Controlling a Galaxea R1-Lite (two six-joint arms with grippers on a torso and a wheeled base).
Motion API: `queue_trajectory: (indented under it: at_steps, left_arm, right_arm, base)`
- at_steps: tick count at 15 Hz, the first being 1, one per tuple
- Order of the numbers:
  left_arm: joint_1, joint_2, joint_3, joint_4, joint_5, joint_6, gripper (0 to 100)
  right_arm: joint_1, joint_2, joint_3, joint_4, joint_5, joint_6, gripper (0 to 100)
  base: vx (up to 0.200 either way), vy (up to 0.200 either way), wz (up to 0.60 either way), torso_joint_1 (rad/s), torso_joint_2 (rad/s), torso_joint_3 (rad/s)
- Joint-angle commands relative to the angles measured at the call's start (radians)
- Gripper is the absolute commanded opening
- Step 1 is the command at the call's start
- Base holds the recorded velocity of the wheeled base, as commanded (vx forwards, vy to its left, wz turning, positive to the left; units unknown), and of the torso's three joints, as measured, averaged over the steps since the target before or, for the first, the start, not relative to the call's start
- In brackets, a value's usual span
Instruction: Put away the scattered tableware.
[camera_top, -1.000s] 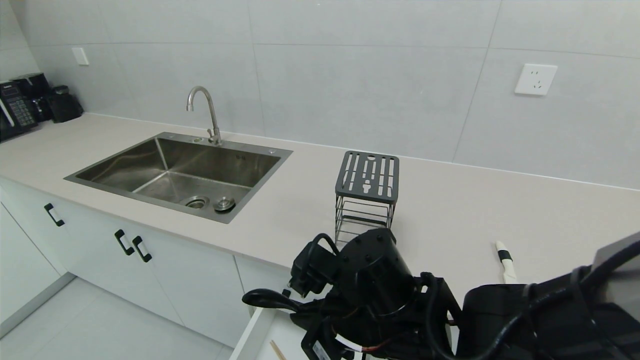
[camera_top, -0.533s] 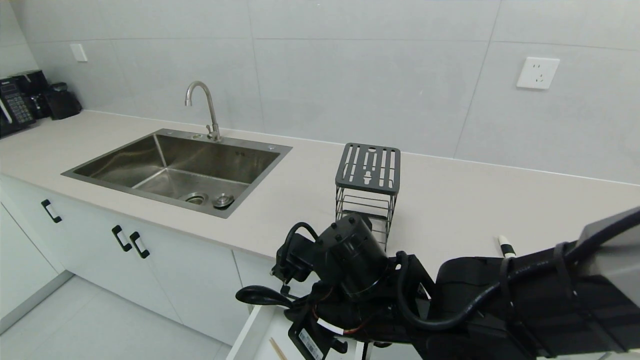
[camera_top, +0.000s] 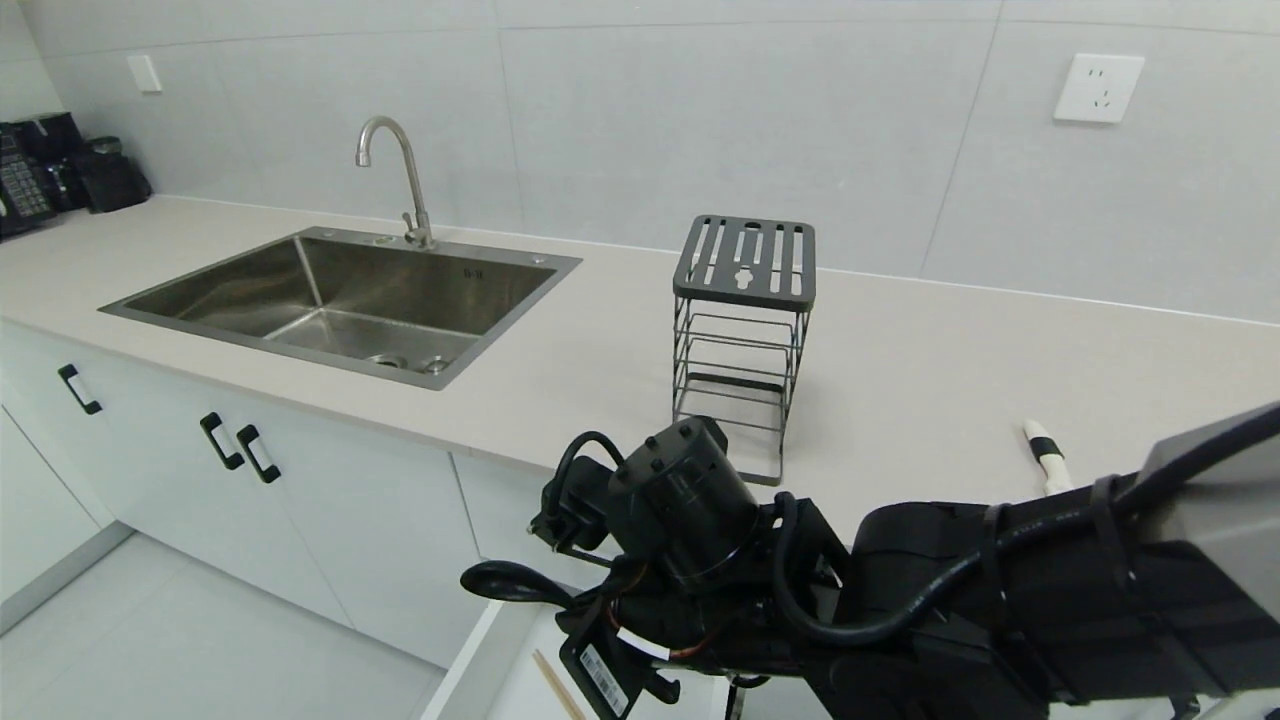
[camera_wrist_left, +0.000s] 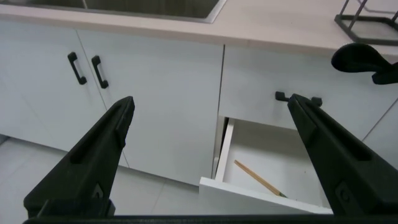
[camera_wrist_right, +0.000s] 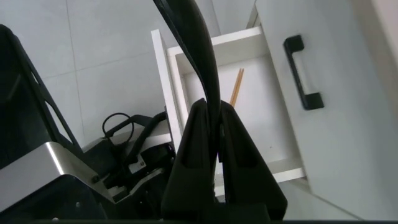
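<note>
In the head view, a black long-handled spoon (camera_top: 512, 583) was held off the beige bench (camera_top: 600, 350) edge, above an open white drawer (camera_top: 478, 665). In the left wrist view, the left end effector (camera_wrist_left: 210, 101) was spread wide. In the right wrist view, the right end effector (camera_wrist_right: 213, 107) was clamped on the spoon's handle.

The right arm (camera_top: 960, 590), black and hung with cables, reaches in from the right across the low part of the head view, its round black wrist (camera_top: 685, 505) ending near the low middle. The right gripper (camera_wrist_right: 217, 124) has its two black fingers pressed together on the handle of a black long-handled spoon (camera_top: 508, 582), whose bowl juts out to the left past the wrist. The left gripper (camera_wrist_left: 210, 106) holds its two black fingers (camera_wrist_left: 93, 155) spread wide apart.
</note>
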Motion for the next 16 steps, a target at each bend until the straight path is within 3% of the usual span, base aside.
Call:
queue_trajectory:
  at_steps: [1,16]
  left_arm:
    - [0.0,0.001,0.0,0.0,0.0,0.0,100]
    - [0.0,0.001,0.0,0.0,0.0,0.0,100]
  right_arm:
    - [0.005,0.002,0.008,-0.001,0.0,0.008,0]
    - [-0.005,0.038,-0.044,-0.002,-0.024,-0.001,0]
  base:
    - [0.0,0.0,0.0,-0.266,0.51,0.246]
    - [0.0,0.0,0.0,-0.255,0.46,0.207]
